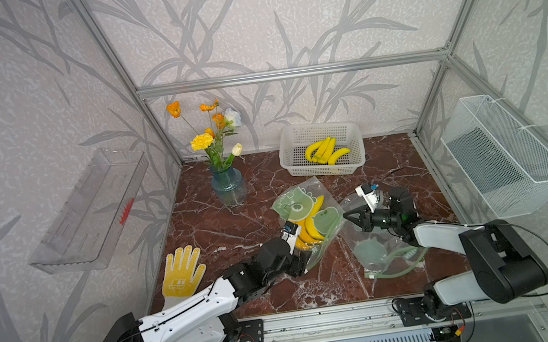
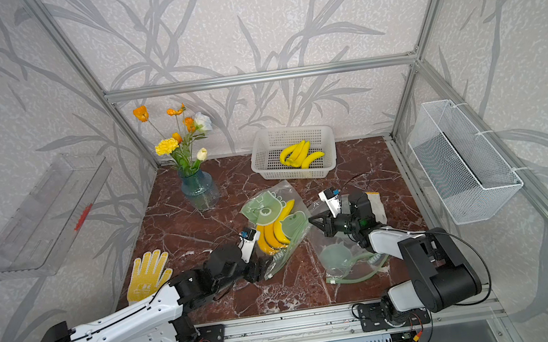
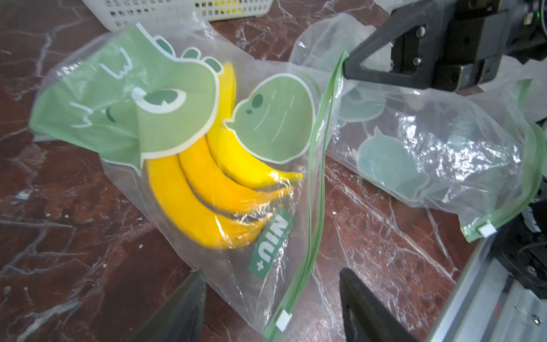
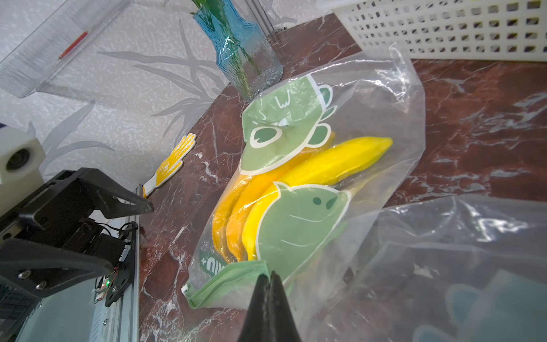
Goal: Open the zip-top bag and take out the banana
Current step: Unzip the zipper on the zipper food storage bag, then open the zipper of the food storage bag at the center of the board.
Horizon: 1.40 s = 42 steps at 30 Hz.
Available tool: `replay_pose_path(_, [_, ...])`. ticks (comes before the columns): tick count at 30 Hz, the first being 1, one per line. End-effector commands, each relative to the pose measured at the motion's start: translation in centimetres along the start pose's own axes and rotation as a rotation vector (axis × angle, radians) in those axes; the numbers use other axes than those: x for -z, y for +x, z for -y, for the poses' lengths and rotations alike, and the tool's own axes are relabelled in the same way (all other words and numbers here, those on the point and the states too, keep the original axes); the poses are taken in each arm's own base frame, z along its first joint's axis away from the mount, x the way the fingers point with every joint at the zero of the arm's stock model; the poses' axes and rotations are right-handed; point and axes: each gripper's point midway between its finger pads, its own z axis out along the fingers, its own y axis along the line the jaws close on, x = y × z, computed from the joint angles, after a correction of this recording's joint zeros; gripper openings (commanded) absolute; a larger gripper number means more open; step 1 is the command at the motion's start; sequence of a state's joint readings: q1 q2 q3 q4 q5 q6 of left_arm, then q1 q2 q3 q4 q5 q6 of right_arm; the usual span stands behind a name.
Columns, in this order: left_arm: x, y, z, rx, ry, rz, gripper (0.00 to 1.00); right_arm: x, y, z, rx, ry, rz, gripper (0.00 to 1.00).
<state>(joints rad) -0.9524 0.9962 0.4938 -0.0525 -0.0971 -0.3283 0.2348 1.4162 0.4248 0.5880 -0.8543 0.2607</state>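
Left gripper spread wide, empty. Right gripper pinched shut on clear green-printed zip-top bag, at zip strip. Film probably thin, slippery. Yellow banana bunch likely light, firm; grip mid-bunch.

"NIU+" on zip-top bag

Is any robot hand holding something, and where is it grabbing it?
The right gripper pinches the banana bag by its green zip strip. The left gripper is open and holds nothing.
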Motion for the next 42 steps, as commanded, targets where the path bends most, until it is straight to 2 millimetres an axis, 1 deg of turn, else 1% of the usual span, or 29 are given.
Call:
replay_pose_path(1, [-1.1,-1.0,-0.5,-0.045,-0.054,0.002,0.67,-0.2,-0.9,-1.0,0.041,-0.033,0.027,0.0])
replay_pose_path(5, [-2.7,0.3,0.0,-0.06,-0.048,-0.107,0.61,-0.1,-1.1,-1.1,0.044,-0.028,0.03,0.0])
replay_pose_path(9, [-4.0,1.3,1.5,-0.084,0.033,-0.153,0.6,0.0,-1.1,-1.0,0.041,-0.017,0.033,0.0])
replay_pose_path(13, [-4.8,1.9,1.9,-0.076,0.048,-0.176,0.59,0.0,-1.2,-1.1,0.039,-0.017,0.037,0.0])
replay_pose_path(18, [-5.3,2.5,2.2,-0.062,0.068,-0.188,0.57,0.0,-1.5,-1.1,0.041,-0.015,0.042,0.0])
replay_pose_path(23, [-5.7,3.2,2.0,-0.056,0.056,-0.204,0.54,0.0,-1.6,-1.2,0.037,-0.018,0.045,0.0])
replay_pose_path(26, [-5.9,3.2,2.0,-0.053,0.06,-0.197,0.52,0.0,-1.6,-1.2,0.037,-0.016,0.046,0.0])
replay_pose_path(33, [-6.5,3.7,2.4,-0.056,0.072,-0.215,0.45,0.0,-1.8,-1.2,0.032,-0.014,0.056,0.0])
replay_pose_path(35, [-6.7,4.2,2.2,-0.056,0.065,-0.227,0.43,0.0,-1.9,-1.2,0.031,-0.012,0.059,0.0])
replay_pose_path(37, [-6.9,4.6,1.9,-0.055,0.053,-0.231,0.42,0.1,-2.1,-1.3,0.034,-0.015,0.064,0.0])
replay_pose_path(42, [-7.0,4.7,1.8,-0.055,0.048,-0.237,0.4,0.2,-2.1,-1.4,0.034,-0.016,0.065,0.0])
